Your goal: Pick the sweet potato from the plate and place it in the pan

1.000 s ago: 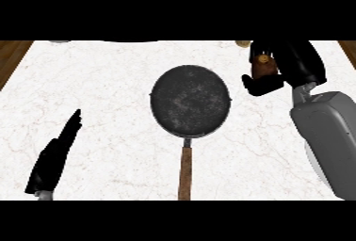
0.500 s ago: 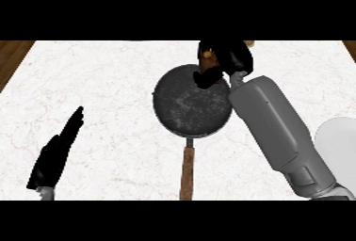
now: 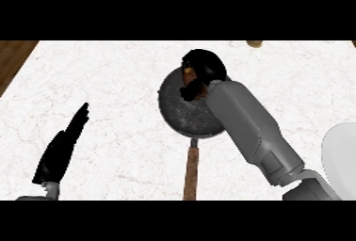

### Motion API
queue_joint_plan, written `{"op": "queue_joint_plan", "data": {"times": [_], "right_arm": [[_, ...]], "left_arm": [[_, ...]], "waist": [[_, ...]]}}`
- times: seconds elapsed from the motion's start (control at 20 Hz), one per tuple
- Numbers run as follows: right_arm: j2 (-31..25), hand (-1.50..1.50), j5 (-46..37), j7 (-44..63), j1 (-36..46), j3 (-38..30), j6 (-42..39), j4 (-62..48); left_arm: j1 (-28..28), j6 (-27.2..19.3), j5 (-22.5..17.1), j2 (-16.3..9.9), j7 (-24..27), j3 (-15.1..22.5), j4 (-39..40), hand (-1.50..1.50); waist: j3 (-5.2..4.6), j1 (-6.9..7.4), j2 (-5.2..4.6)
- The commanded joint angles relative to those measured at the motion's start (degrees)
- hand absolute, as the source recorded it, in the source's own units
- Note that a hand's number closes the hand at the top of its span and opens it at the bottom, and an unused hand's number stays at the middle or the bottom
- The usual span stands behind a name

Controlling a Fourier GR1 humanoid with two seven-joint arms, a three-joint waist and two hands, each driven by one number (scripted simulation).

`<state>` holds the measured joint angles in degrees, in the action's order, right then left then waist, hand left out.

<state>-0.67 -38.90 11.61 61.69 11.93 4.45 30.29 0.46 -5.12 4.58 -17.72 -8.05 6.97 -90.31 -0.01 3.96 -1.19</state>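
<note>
Right hand point(image 3: 203, 70) grips sweet potato point(image 3: 188, 71) over pan point(image 3: 182, 110).

Counter top point(image 3: 118, 70): white marble with faint grey veins, spreading beneath and on every side of the right hand point(image 3: 203, 66).
Wooden strip point(image 3: 14, 56): brown, with visible grain, at the counter's far left corner, well apart to the left of the right hand.
Small tan object point(image 3: 255, 44): on the counter's far edge, beyond the right hand and to its right, not touching it. It is cut off and cannot be identified.
</note>
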Motion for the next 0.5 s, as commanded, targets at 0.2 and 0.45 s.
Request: {"op": "queue_joint_plan", "data": {"times": [0.2,0.45], "right_arm": [[0.7,-1.5,17.6,0.3,-0.2,-8.2,-2.4,-8.8],[0.7,-1.5,24.0,-9.9,-1.1,-9.9,7.2,-7.5]], "left_arm": [[-1.1,0.3,1.4,1.3,2.2,1.7,1.8,0.0],[-3.0,0.6,1.4,1.2,-0.1,1.3,1.4,0.0]], "waist": [[0.06,2.69,-0.79],[0.12,2.01,-0.55]]}}
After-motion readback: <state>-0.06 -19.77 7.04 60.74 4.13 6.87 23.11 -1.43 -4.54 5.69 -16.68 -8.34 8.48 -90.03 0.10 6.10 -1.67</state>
